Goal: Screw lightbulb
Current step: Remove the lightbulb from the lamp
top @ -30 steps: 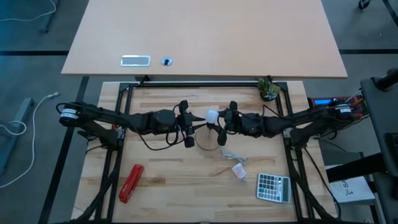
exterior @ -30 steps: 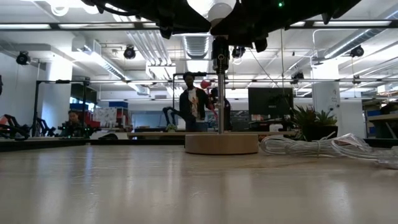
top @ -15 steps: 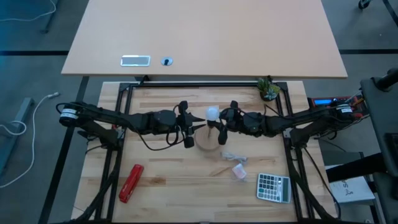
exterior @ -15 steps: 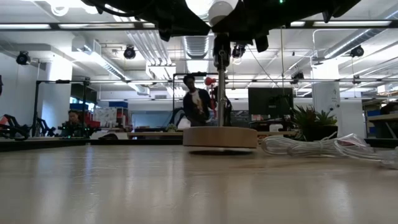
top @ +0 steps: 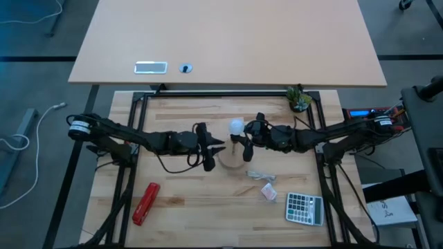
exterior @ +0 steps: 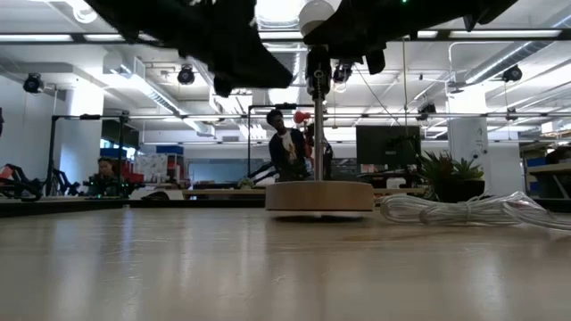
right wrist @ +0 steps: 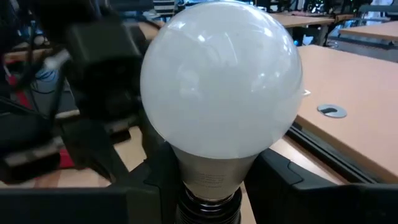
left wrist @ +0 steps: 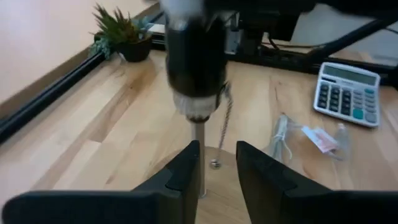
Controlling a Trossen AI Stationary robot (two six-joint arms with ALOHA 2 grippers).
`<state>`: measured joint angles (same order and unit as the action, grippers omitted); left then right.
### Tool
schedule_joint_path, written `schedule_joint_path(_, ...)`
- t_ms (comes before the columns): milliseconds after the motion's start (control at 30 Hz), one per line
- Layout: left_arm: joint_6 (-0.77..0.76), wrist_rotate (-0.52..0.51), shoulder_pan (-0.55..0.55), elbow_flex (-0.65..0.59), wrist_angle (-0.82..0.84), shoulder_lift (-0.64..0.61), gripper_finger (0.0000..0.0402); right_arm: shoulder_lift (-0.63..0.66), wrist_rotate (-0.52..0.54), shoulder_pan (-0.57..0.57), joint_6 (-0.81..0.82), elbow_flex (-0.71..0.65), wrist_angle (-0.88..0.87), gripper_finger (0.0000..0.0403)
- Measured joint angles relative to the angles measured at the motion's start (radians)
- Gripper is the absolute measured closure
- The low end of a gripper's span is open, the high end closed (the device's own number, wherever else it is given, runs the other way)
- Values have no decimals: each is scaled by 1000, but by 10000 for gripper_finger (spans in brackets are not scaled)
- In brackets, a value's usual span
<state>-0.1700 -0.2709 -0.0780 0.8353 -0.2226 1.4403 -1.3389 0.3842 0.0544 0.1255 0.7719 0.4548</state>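
The white frosted lightbulb (top: pixel 237 126) sits at the top of a small lamp, just above its black socket (left wrist: pixel 196 62). The socket tops a thin metal stem (exterior: pixel 317 134) on a round wooden disc (exterior: pixel 319 196). A dark gap shows under the disc in the low view. My right gripper (top: pixel 243 133) is shut on the bulb (right wrist: pixel 221 81). My left gripper (top: pixel 220 143) is open and empty, just left of the stem. In the left wrist view (left wrist: pixel 217 165) the stem shows beyond its fingers. My right gripper pinches the bulb's pale neck (right wrist: pixel 208 177), just above the screw thread, between its two fingers (right wrist: pixel 280 180). The fingers come level from the table's right side. The bulb stands upright, globe up, over the lamp's socket. Whether the thread sits in the socket I cannot tell.
A crumpled clear wrapper (top: pixel 259 173), a small pinkish packet (top: pixel 266 191) and a calculator (top: pixel 304 207) lie near right. A red stapler (top: pixel 146 203) lies near left. A potted plant (top: pixel 299 99) stands at the far right. A white cord (exterior: pixel 464 209) lies beside the disc.
My left gripper has moved down, still just left of the lamp's stem. The wooden disc has risen a little off the table, and a dark gap now shows beneath it. My right gripper has closed on the bulb.
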Motion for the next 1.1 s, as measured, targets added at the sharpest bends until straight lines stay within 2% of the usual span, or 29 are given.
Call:
schedule_joint_path(133,14,-25,0,-55,-237,73,273,0,0,0,-8,0,4,270)
schedule_joint_path(333,55,-79,5,-54,-334,195,214,0,0,0,-6,0,7,266)
schedule_joint_path(533,110,-108,19,-29,-515,341,201,0,0,3,-5,0,15,270)
schedule_joint_path(667,133,-212,19,-34,-529,366,236,0,9,15,-8,0,15,268)
schedule_joint_path(867,136,-194,20,-40,-520,367,373,3,-1,23,20,2,42,271)
schedule_joint_path(1100,107,-191,20,-40,-513,373,379,9,7,24,16,2,65,271)
